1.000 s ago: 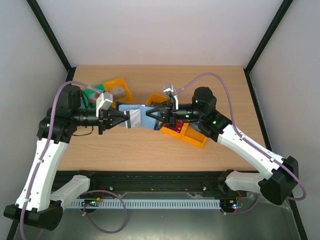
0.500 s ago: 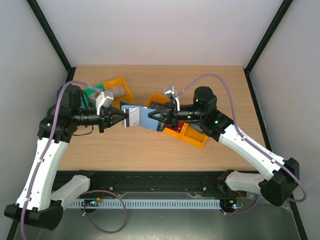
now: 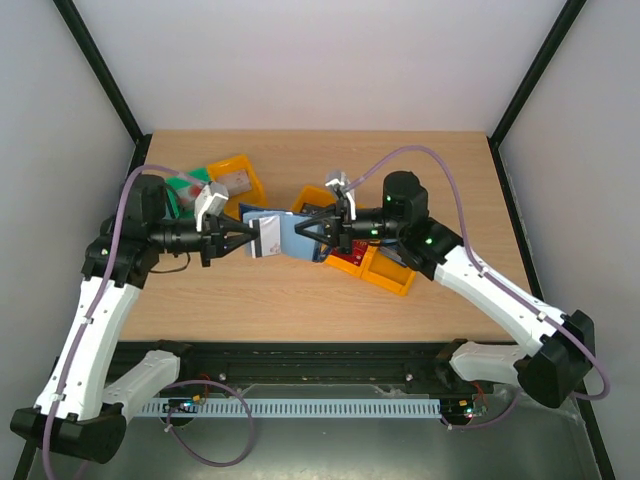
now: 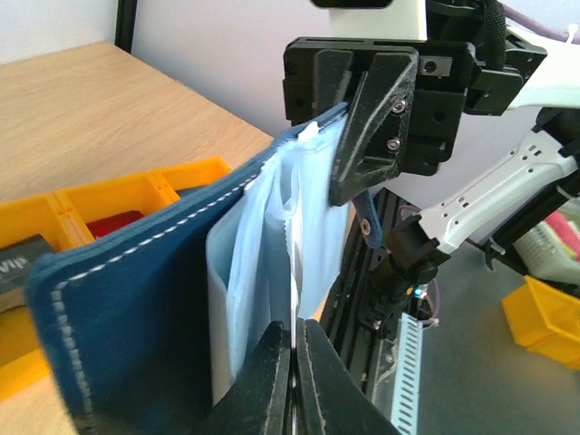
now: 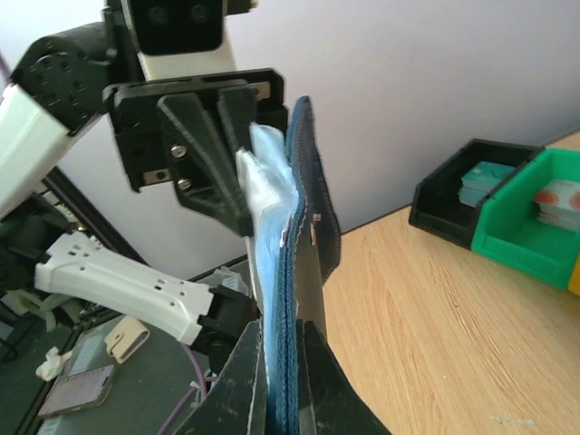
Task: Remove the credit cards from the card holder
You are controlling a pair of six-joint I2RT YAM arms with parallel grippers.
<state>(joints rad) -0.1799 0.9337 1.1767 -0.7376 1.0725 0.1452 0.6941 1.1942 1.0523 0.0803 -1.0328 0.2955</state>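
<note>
Two robot arms hold a dark navy stitched fabric card holder in the air above the pale wooden table, one at each end. The left pincer is closed narrow on the thin pale blue-grey inner leaves at the holder's open edge; a white printed panel shows there from above, but whether it is a card or a pocket cannot be told. The right pincer is closed narrow on the opposite navy edge, its stitched cover standing on edge between the fingers. Just under and behind the right pincer sits an orange plastic three-compartment tray, a red flat card lying in one compartment. A yellow-orange plastic bin stands close behind the left pincer, with a green plastic bin and a black plastic bin beside it. Bare wood runs along the near side of the table
</note>
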